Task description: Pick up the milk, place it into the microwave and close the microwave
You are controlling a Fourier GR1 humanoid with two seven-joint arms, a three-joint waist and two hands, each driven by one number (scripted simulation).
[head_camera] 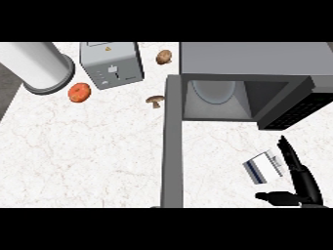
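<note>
Reaching beside the milk (262,167), right robot hand (299,183), fingers straight, thumb spread, holding nothing.

White worktop (75,146) with faint brown veining; grey microwave (259,61), silver toaster (111,63), orange tomato (79,92), brown mushrooms (155,100), white milk (262,167) striped blue, black hand (299,180).

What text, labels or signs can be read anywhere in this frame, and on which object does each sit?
No words or numbers can be read.
Toaster: a small yellow warning-style sign on top and a faint mark low on its front, both too small to read.
Milk carton: blue and dark bands, no legible print.
Microwave: dark control panel, nothing readable.
</note>
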